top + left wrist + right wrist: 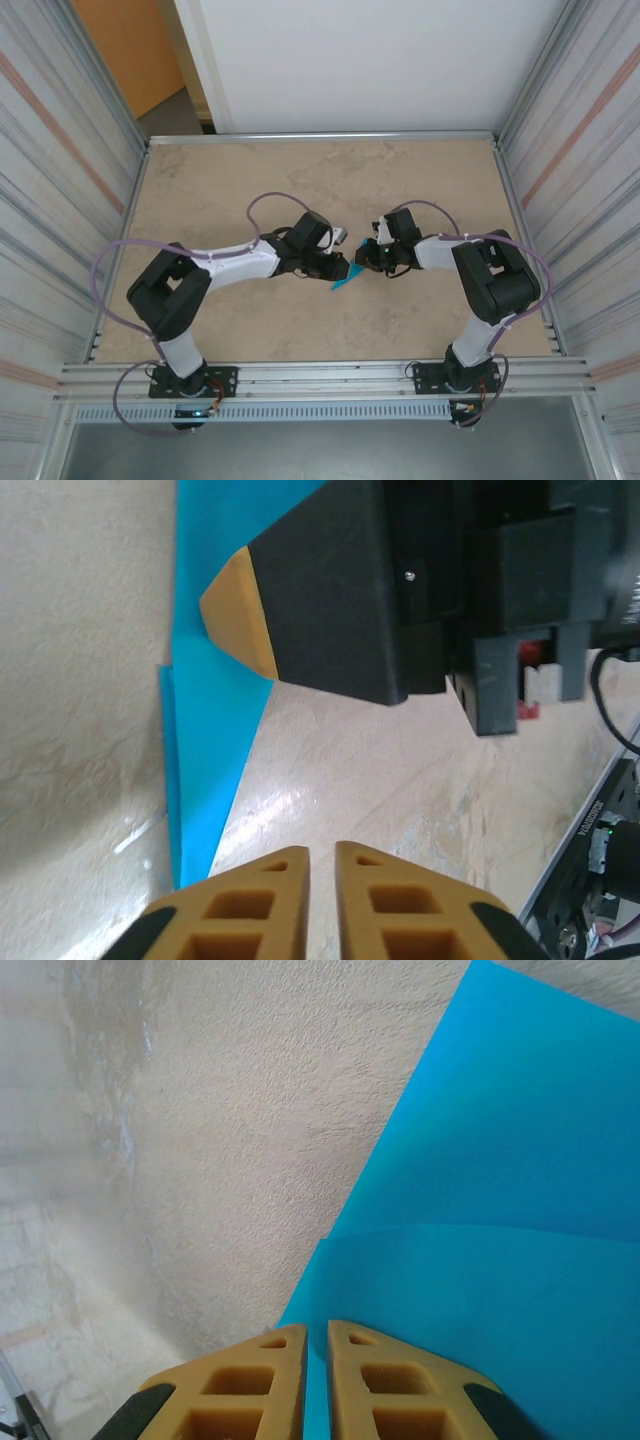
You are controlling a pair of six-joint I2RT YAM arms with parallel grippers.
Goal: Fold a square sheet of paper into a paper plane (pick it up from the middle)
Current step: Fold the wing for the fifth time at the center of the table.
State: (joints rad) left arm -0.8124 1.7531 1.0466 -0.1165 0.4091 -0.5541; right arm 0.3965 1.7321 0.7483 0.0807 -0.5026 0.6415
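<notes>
Beige table [300,180] between ribbed metal walls [60,150]: your blue sheet of paper [344,279] lies near the table's middle, already creased, one layer over another. Your left gripper [322,852] is nearly closed and empty, just beside the sheet's edge. Your right gripper [317,1332] is just as narrow, tips over the sheet; you cannot tell whether it pinches a layer. Expect the sheet to be light, limp and likely to slide, so pin it flat and lift by a folded edge.

You're looking at L arm [235,265] & R arm [485,275] reaching inward over the surface [250,185], L tool [345,269] & R tool [362,261] nearly meeting, w/ teal paper [343,282] poking out below them.
</notes>
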